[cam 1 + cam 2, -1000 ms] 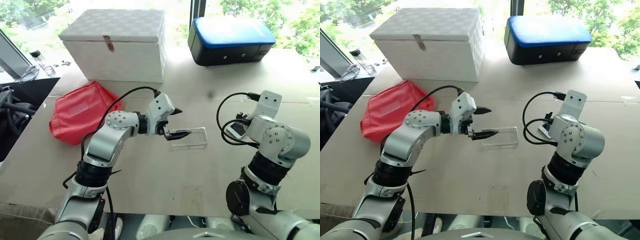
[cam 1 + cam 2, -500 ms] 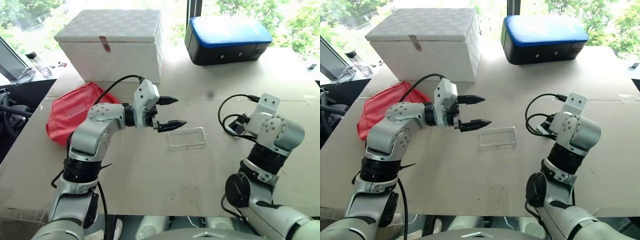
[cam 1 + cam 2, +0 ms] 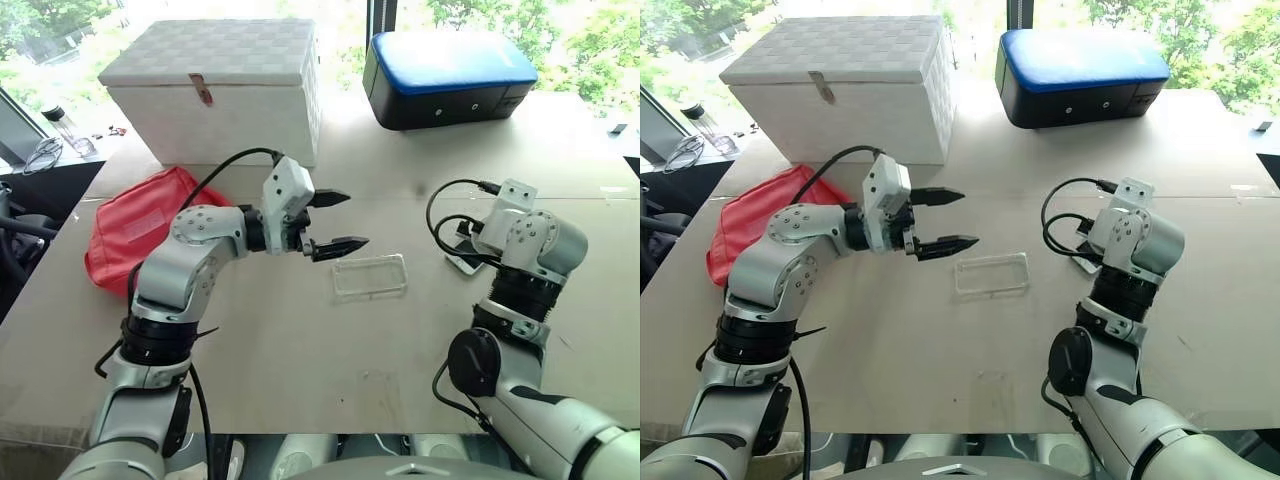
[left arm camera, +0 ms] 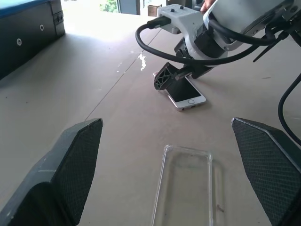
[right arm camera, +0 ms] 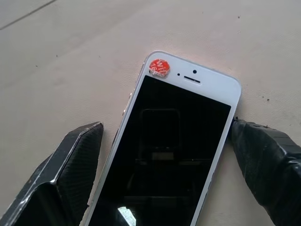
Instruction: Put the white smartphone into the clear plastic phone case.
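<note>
The right gripper points down at the table with its two black fingers spread wide, one on each long side of the phone. The phone lies flat and face up between them, its dark screen showing, a small red sticker at one top corner. One fingertip sits very close to the phone's edge; whether it touches cannot be told. The fingers have not closed on the phone.

The left gripper hangs above the table, pointing roughly level toward the robot's right. Its fingers are also spread wide and hold nothing.

The case lies flat and empty on the table, just beyond the left fingertips, between the two arms. It is near the phone but apart from it, on the phone's left.

Farther out on the left side of the table lies a red pouch. Behind it stands a white box with a closed lid. To the right of that, at the back of the table, sits a black box with a blue top.
</note>
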`<action>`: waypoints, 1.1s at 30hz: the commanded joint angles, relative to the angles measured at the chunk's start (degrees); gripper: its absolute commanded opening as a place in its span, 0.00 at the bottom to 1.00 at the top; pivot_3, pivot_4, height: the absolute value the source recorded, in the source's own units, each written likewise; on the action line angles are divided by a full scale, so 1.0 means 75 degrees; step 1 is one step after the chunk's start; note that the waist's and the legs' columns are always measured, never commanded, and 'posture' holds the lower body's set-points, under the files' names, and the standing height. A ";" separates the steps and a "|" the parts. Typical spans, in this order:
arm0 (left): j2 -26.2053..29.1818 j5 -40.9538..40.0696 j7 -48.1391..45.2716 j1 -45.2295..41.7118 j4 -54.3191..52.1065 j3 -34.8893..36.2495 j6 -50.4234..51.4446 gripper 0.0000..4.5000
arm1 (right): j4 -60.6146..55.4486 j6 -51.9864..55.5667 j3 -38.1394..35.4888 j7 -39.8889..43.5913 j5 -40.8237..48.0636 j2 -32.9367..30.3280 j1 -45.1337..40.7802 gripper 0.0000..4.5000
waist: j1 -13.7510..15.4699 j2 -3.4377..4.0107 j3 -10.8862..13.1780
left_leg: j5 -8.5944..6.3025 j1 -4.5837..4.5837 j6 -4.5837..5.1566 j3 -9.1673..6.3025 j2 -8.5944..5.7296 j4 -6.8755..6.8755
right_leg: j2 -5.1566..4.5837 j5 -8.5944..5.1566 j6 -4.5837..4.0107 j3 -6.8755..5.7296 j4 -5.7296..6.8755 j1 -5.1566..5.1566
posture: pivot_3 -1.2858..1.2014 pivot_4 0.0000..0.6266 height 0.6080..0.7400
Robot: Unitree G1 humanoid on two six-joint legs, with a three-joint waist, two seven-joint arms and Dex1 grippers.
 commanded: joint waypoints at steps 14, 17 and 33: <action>0.0205 -0.0185 0.0304 0.0072 -0.0267 0.0222 -0.0026 1.00 | 0.0324 -0.0290 0.1023 0.0212 0.0604 0.1006 0.0692 0.61 | 0.0006 -0.0018 -0.0017 | -0.0008 0.0030 0.0001 -0.0007 0.0001 0.0001 | 0.0007 0.0006 -0.0009 -0.0005 -0.0001 0.0026 | 0.52 0.24 1.00; 0.0228 -0.0197 0.0396 0.0122 -0.0231 0.0284 -0.0015 1.00 | -0.0332 -0.0125 0.2336 0.1973 0.1349 -0.0180 0.1037 0.61 | -0.0067 -0.0027 -0.0023 | 0.0003 0.0024 -0.0005 -0.0005 0.0010 -0.0010 | 0.0012 0.0006 -0.0009 0.0003 -0.0004 0.0014 | 0.52 0.24 1.00; 0.0442 -0.0155 0.0803 0.1959 -0.0427 0.1334 -0.1069 1.00 | -0.1024 -0.6048 0.8108 1.1209 0.1307 -0.5498 0.0614 0.61 | -0.0106 0.0002 0.0006 | -0.0017 -0.0010 0.0023 -0.0019 0.0024 -0.0024 | 0.0013 0.0006 -0.0006 -0.0028 -0.0066 0.0006 | 0.52 0.24 1.00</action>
